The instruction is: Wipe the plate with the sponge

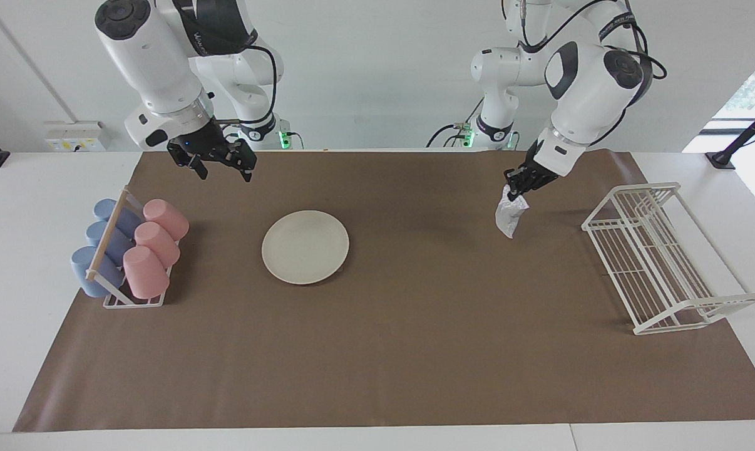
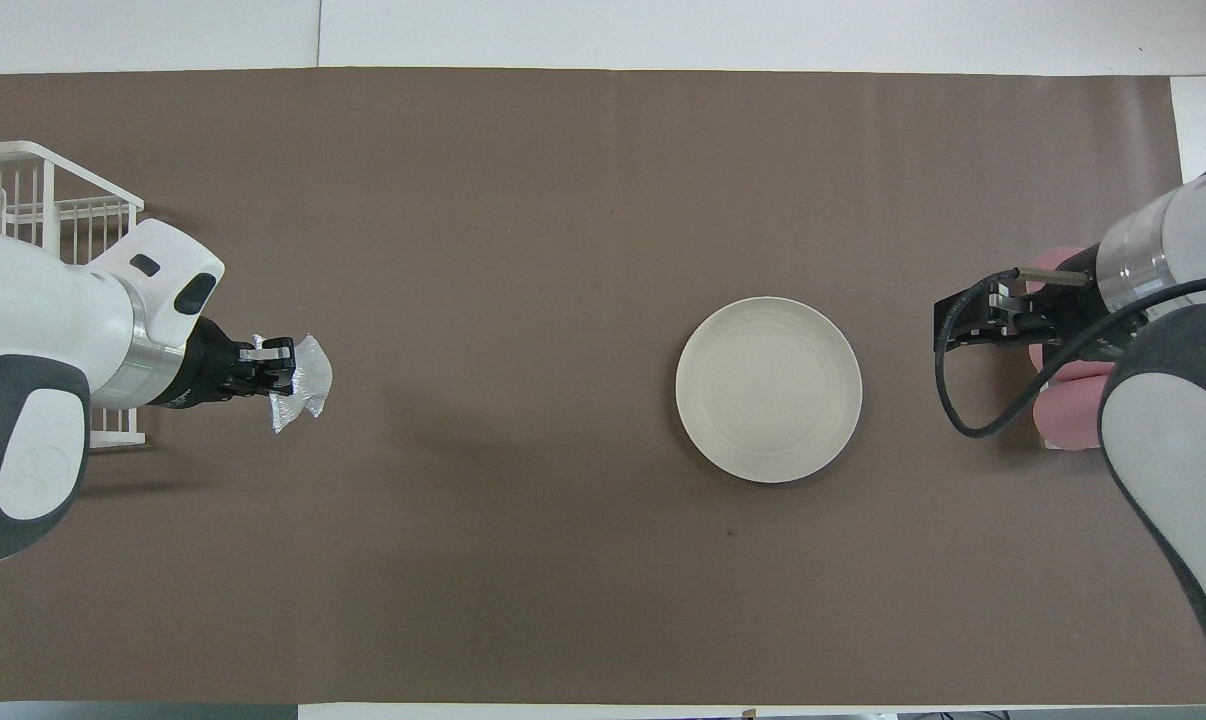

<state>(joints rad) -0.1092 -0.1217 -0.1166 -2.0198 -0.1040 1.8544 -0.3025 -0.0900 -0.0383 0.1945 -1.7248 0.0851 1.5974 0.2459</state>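
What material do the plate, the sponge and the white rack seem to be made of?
Plate: probably ceramic or plastic; cream, matte, no glare.
Sponge: soft silvery mesh, glittery and wrinkled, hanging limp from the left gripper.
White rack: likely coated metal wire; thin, straight white bars.

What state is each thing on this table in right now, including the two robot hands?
plate: flat on the brown mat, bare, nothing touching it.
sponge: hanging crumpled from the left gripper, above the mat.
left gripper: shut on the sponge, beside the white wire rack.
right gripper: open, empty, raised over the mat near the cup rack.
white wire rack: empty.
cup rack: holds pink and blue cups lying on their sides.
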